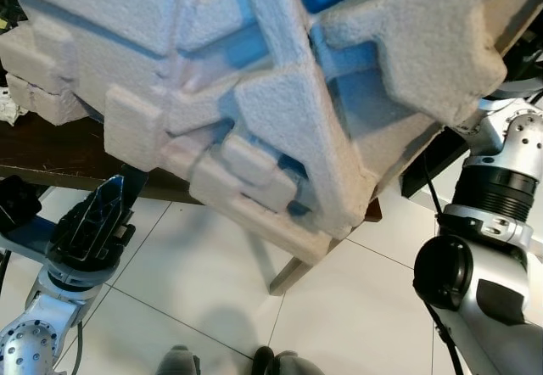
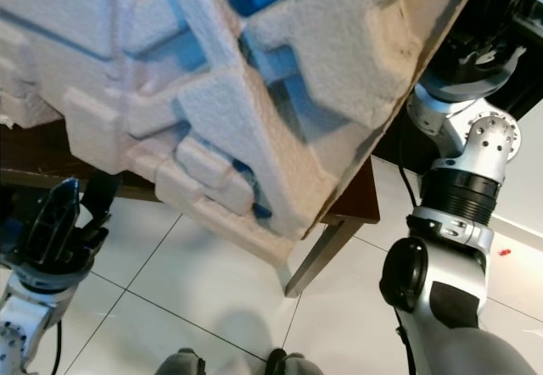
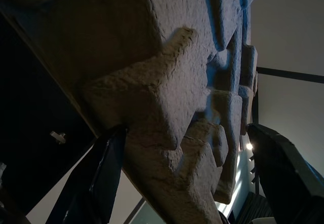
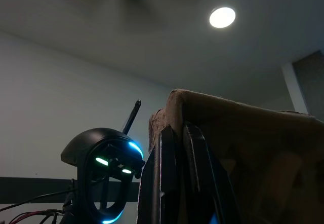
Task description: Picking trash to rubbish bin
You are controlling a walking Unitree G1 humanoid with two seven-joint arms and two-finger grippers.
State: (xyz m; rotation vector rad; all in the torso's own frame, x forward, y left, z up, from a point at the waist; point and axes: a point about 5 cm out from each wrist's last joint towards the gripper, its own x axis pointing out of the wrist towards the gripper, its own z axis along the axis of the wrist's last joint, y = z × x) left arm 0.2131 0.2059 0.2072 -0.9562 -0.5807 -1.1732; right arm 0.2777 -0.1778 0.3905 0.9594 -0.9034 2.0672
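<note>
1. Right now, a big white foam packing block (image 1: 280,95) is being held up close in front of the robot's head, above a dark wooden surface (image 1: 59,150) and the tiled floor (image 1: 212,290)
2. Left pincer (image 3: 187,183) is standing spread, its fingers straddling the foam's lower edge
3. Right pincer (image 4: 185,178) is clenching a thin foam edge
4. Judging from this, keeping the right grip steady and lifting the block clear of the surface's leg (image 1: 293,275) matters most; no bin is visible, so turning slowly seems wise
</note>
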